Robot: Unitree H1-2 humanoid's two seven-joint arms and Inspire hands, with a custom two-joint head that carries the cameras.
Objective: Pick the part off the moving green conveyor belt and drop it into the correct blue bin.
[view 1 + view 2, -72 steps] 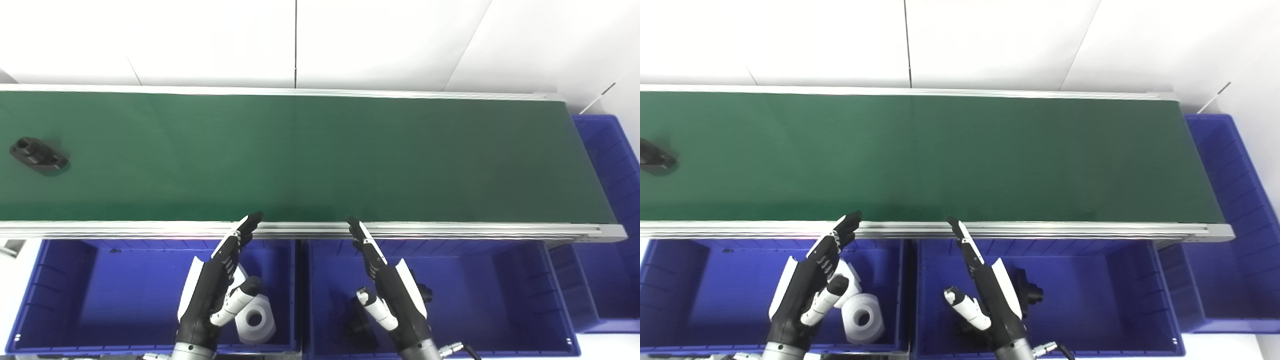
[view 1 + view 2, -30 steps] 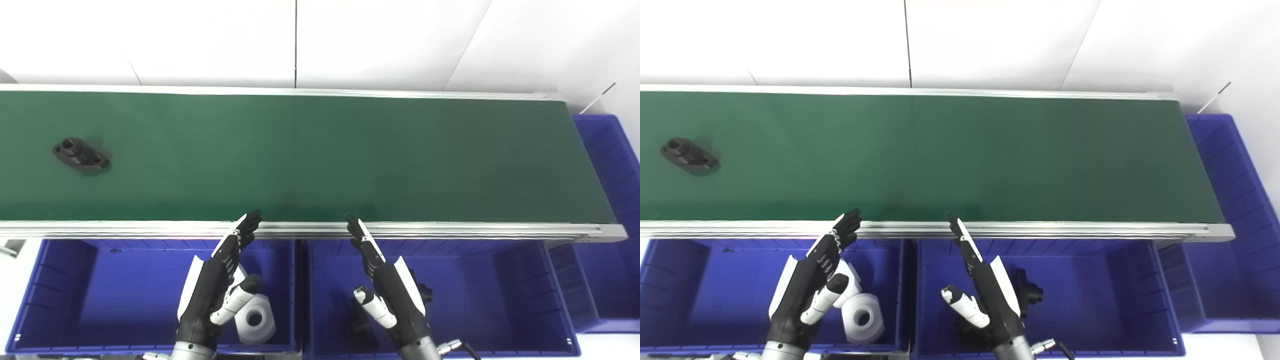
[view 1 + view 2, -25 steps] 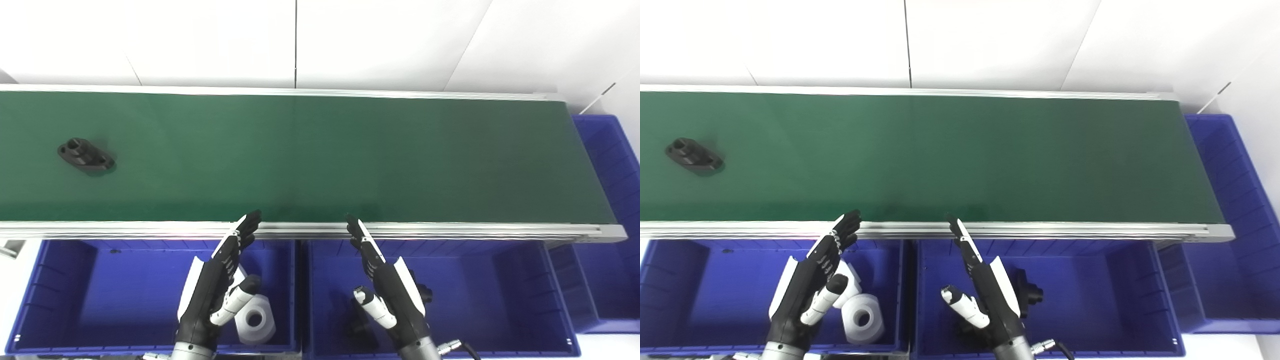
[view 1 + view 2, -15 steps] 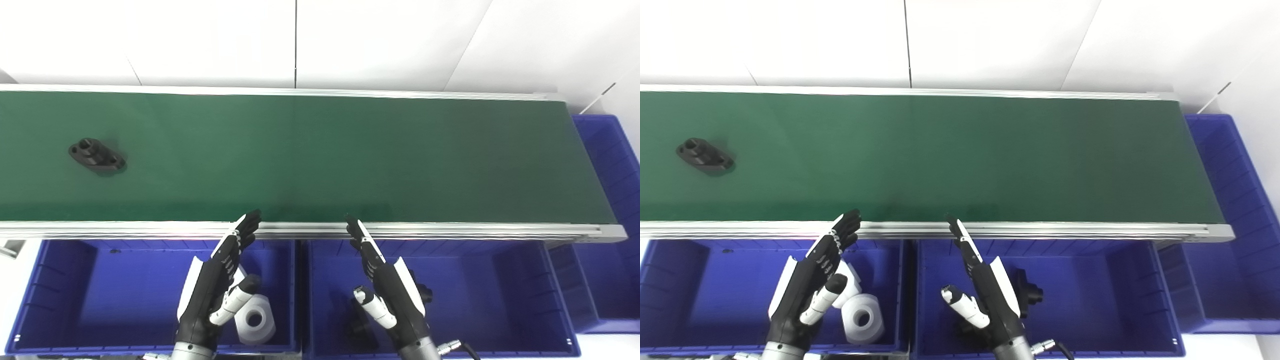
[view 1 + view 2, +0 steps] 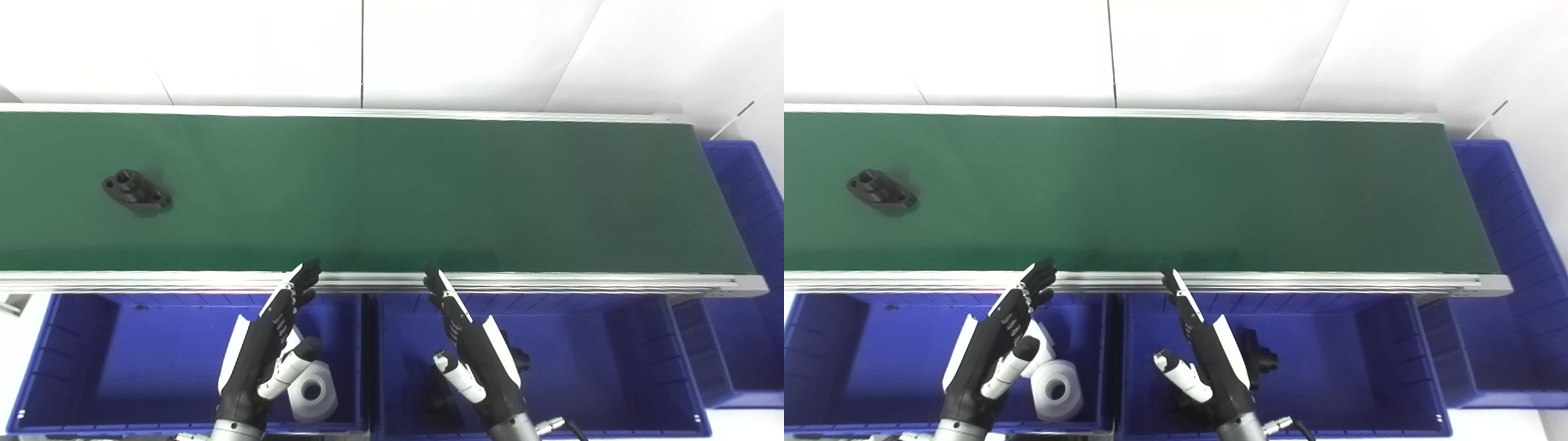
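You have one black part (image 5: 136, 190) lying flat on the green conveyor belt (image 5: 392, 190), toward its left end and well apart from both hands. Three blue bins show: the left bin (image 5: 73, 361) holds two white parts (image 5: 311, 392), the middle bin (image 5: 612, 361) holds what look like two black parts (image 5: 1258, 356), though your right hand hides much of them, and the end bin (image 5: 744, 184) sits off the belt's right end. Your left hand (image 5: 266, 346) and right hand (image 5: 474, 352) hover over the bins' near edge of the belt, each released with fingers stretched apart and grasping nothing.
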